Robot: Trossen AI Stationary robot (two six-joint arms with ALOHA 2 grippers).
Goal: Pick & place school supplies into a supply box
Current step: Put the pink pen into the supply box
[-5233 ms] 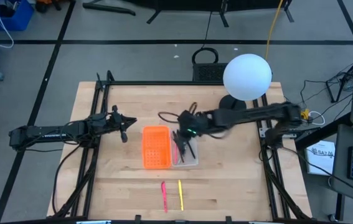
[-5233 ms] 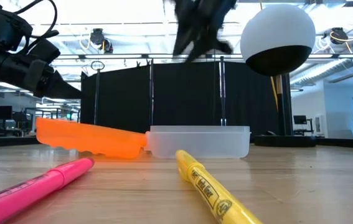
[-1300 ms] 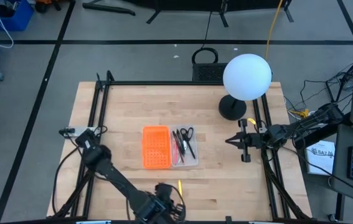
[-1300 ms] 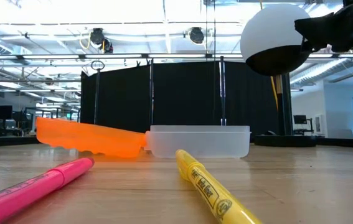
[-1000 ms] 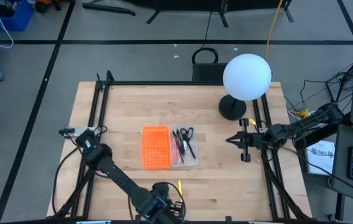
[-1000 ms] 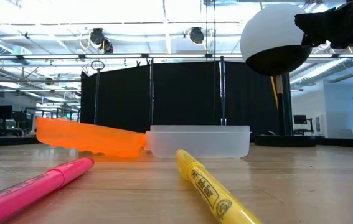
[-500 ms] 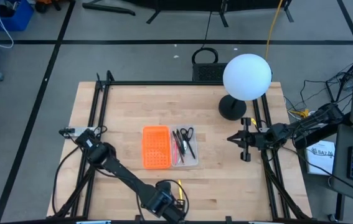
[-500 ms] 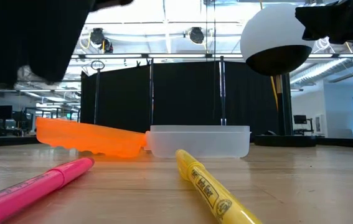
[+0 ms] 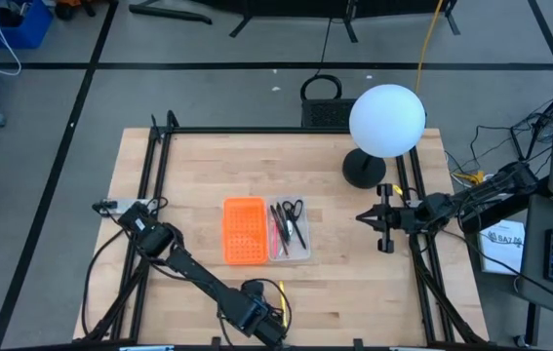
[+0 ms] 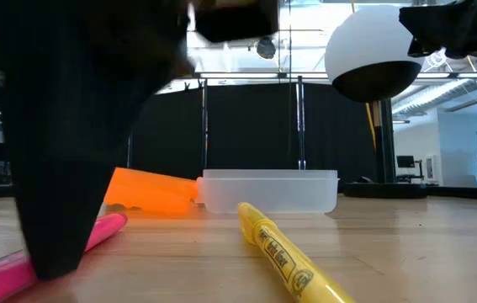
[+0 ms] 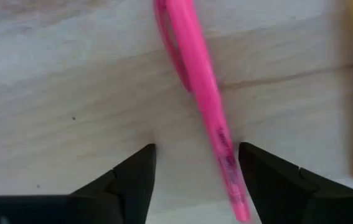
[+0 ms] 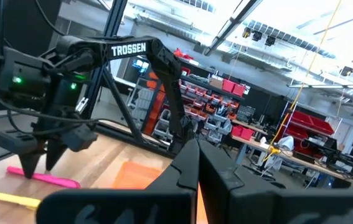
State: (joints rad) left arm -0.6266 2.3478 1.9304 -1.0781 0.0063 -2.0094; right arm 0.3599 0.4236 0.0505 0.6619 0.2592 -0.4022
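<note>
The pink highlighter [image 11: 202,93] lies flat on the wood near the table's front edge, and the yellow highlighter [image 10: 284,257] lies beside it on its right. My left gripper [image 11: 195,152] is open low over the pink one, a finger on each side of its barrel. In the high view my left gripper [image 9: 256,317] hides the pink one. The clear supply box [image 9: 292,230] rests mid-table with black-handled scissors [image 9: 295,208] and pens inside. My right gripper [image 9: 383,234] waits shut at the table's right side. My left gripper comes from above, its fingers pointing down and lying across the pink highlighter's barrel [image 11: 223,146]. The barrel runs close along one finger [image 11: 269,180]; whether that finger touches it I cannot tell. The highlighter lies flat on the table.
An orange perforated piece [image 9: 244,230] lies against the box's left side. A white globe lamp [image 9: 386,119] on a dark base stands at the back right. Black frame rails [image 9: 155,195] run along both table sides.
My left gripper has come down near the table's front edge and shifted slightly right, onto the pink highlighter. In the low view it has come in from the upper left and now covers that side. Both highlighters lie where they were.
</note>
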